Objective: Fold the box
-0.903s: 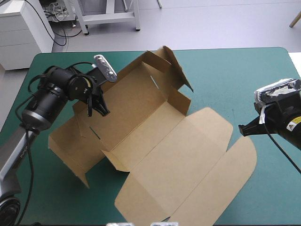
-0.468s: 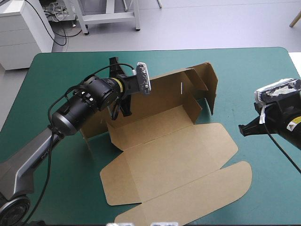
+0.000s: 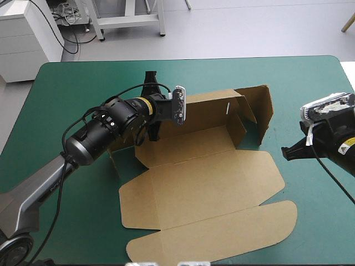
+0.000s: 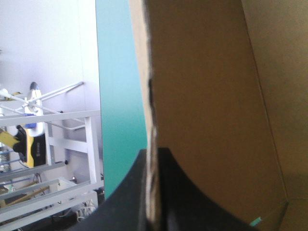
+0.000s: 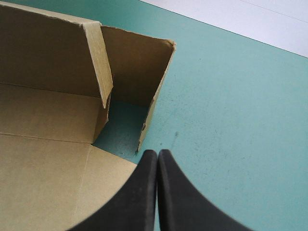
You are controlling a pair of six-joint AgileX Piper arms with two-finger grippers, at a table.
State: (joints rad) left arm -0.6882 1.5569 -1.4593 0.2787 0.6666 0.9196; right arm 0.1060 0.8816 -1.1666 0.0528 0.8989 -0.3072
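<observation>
The brown box (image 3: 205, 177) lies in the middle of the table. Its long far wall and right end flaps stand raised, while its lid panels lie flat toward the front. My left gripper (image 3: 150, 126) is at the left end of the raised far wall, shut on the box. In the left wrist view the board's edge (image 4: 150, 120) runs up between my left gripper's (image 4: 153, 192) black fingers. My right gripper (image 3: 288, 152) hangs to the right of the box, shut and holding nothing. In its own view my right gripper (image 5: 157, 166) points at the box's right end flap (image 5: 139, 72).
The rounded lid flap (image 3: 222, 238) reaches close to the table's front edge. A strip of teal-green cover (image 3: 310, 100) shows between the box's right end and my right arm. More cover (image 3: 72, 88) lies to the left, under my left arm.
My left gripper swung right and toward the far edge with the box's wall in it. The far wall now stands upright, and the box has turned and slid right. The right arm stayed still.
</observation>
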